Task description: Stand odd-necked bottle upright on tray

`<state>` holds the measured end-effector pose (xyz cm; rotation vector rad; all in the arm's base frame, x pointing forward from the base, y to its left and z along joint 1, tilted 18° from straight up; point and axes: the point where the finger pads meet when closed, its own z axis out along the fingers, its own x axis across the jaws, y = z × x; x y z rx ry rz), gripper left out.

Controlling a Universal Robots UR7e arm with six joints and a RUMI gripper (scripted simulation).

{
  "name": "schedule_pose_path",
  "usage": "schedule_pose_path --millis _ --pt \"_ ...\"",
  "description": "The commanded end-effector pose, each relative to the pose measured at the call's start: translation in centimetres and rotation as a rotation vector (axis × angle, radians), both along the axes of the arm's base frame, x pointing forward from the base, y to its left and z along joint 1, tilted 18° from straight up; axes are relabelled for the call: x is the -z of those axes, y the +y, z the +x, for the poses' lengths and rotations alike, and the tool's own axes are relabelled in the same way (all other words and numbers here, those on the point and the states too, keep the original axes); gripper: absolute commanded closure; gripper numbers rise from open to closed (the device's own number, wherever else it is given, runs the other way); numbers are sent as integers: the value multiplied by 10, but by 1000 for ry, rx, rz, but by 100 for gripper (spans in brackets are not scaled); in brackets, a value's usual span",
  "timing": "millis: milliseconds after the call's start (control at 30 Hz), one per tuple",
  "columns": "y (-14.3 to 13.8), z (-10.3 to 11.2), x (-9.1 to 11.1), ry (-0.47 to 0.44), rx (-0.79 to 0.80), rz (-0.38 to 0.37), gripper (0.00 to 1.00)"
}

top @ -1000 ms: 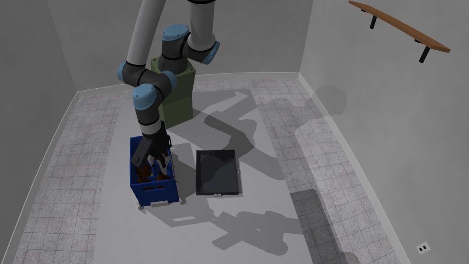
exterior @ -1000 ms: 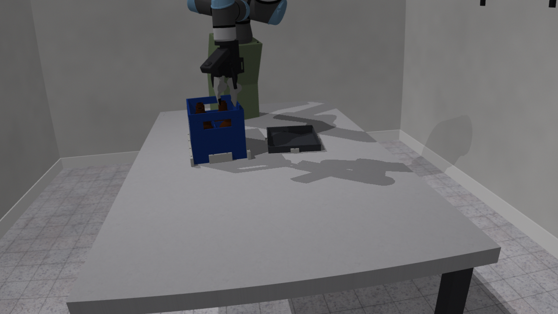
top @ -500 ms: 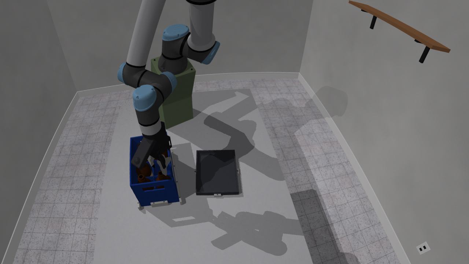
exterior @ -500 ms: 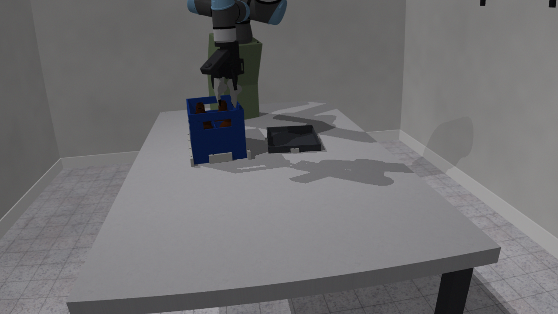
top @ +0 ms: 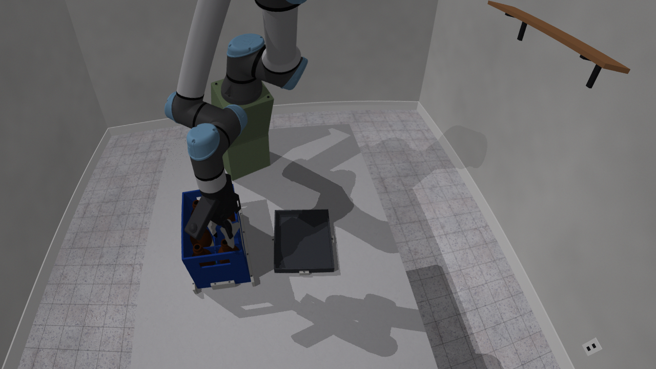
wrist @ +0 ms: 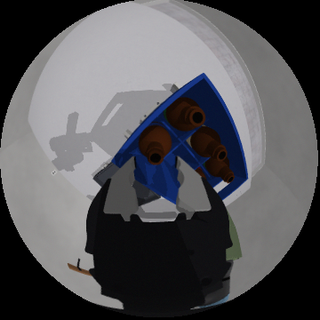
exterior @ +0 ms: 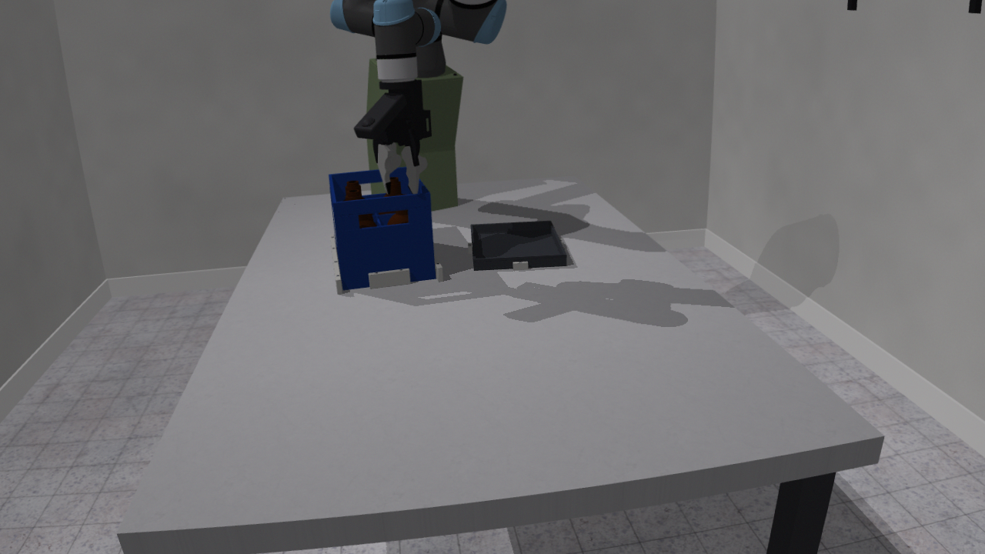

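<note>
Fingers of the gripper stand partly open, well short of their widest, with nothing held between them, and point down over the side of the blue crate nearer the tray. All of the visible brown bottles are upright inside the crate, mouths up: the near bottle on the tray side is close to the fingertips in the wrist view, the near bottle on the far side from the tray is next to it, and the middle bottle and the rear bottle follow in line behind that one. Only a sliver of a fifth bottle shows beside one finger. Which bottle has the odd neck I cannot tell; none stands on the tray. Both crate and tray sit level on the grey table, apart from each other, the tray just beside the crate, with its dark floor bare and partly in shadow

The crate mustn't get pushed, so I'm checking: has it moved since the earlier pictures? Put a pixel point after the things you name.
No; the crate point(top: 224, 274) point(exterior: 385, 248) point(wrist: 228, 116) sits unchanged against the green pedestal point(top: 249, 156) point(exterior: 444, 124) point(wrist: 233, 242) in the top view.
</note>
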<state>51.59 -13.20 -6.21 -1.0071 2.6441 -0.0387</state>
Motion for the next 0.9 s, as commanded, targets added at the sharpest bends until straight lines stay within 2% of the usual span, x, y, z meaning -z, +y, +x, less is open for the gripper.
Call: schedule_pose_path --millis 0,367,867 --pt "0 2 4 -1 0 -1 62" --pt "1 5 15 -1 0 -1 62" --pt "2 7 20 -1 0 -1 62"
